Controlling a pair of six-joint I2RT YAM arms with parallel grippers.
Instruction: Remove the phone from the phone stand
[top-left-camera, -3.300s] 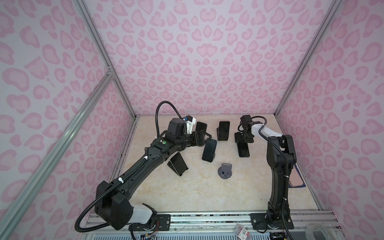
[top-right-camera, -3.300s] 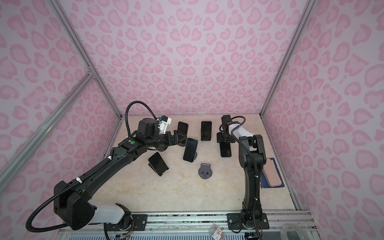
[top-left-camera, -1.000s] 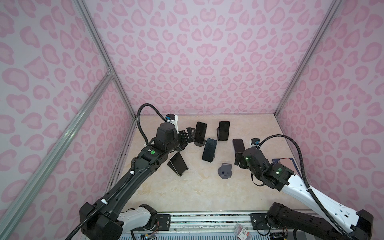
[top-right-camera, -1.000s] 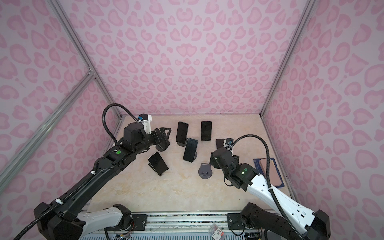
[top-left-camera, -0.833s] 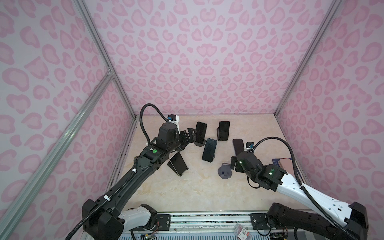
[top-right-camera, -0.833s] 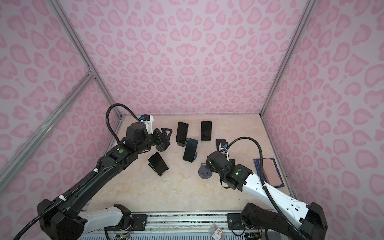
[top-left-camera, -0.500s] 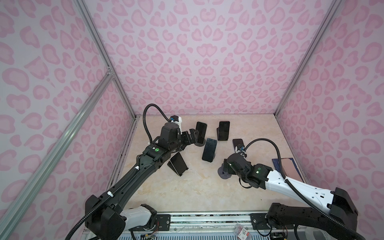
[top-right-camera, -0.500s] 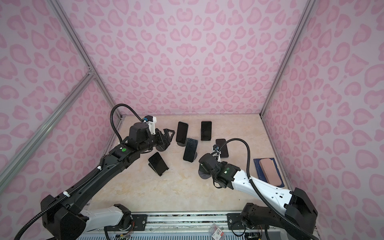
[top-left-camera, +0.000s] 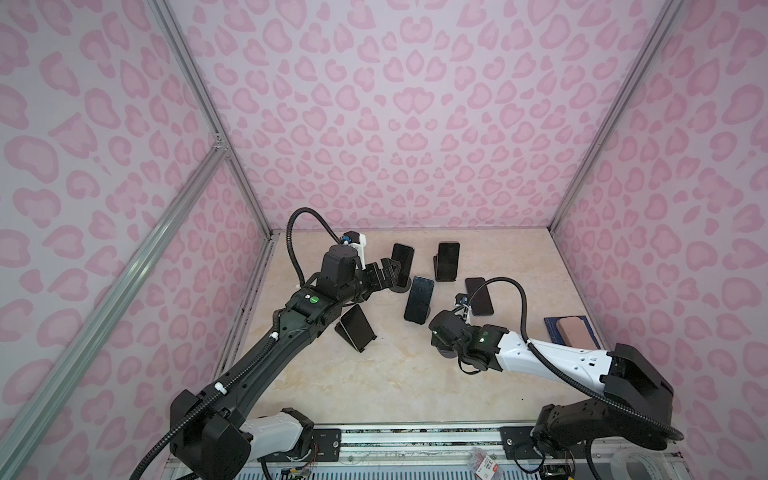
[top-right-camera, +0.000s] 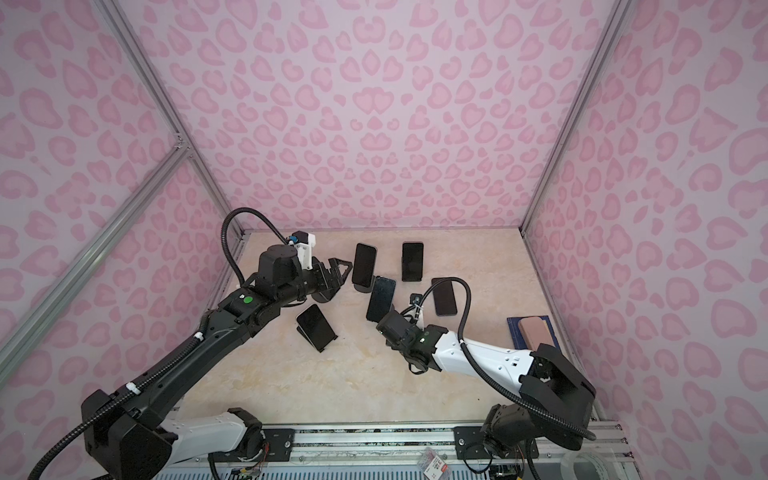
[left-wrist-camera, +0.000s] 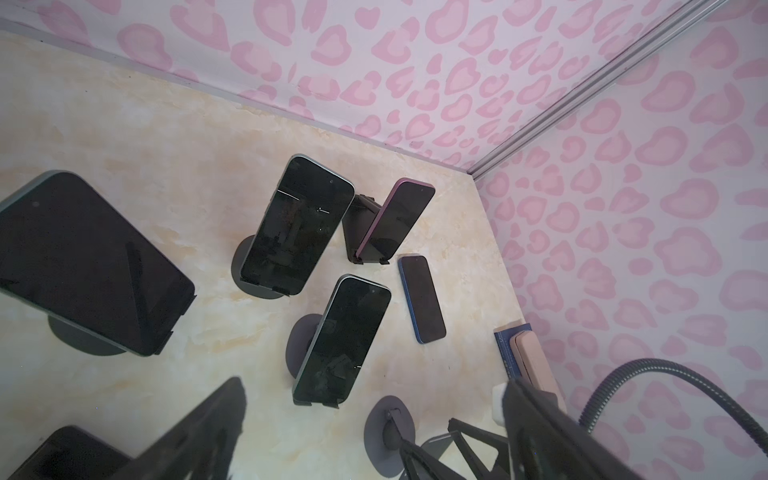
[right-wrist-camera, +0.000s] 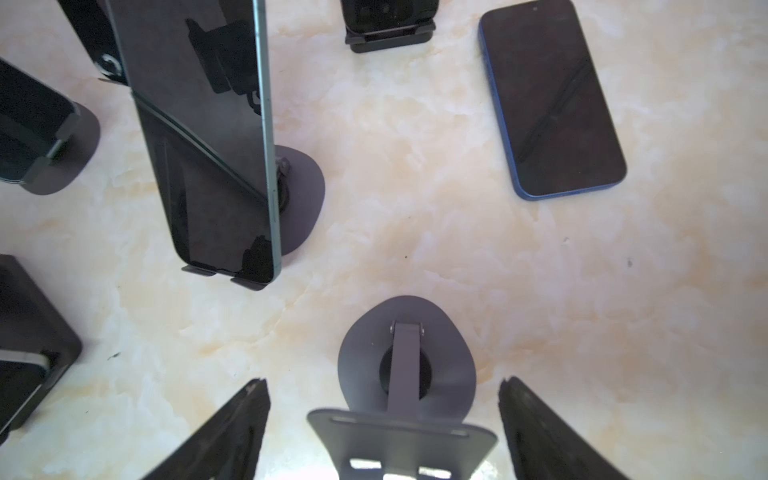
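**Top views.** The left end effector is spread and empty, just beside a phone propped on a round stand at the back of the surface. A phone is judged rigid, dense for its size, glass-faced, slick and liable to crack. It only leans against a lip, so it should lift up and out. The best hold is across the two long edges, above the lip and off the glass. The stand looks light and may slide or tip. Four propped phones are counted here.

**Left wrist.** Five propped phones show, the fifth cut by the frame edge. One blue phone lies flat, off any stand. There is one empty stand and one pink slab on a book.

**Right wrist.** The right end effector is spread either side of the empty stand, gripping nothing.
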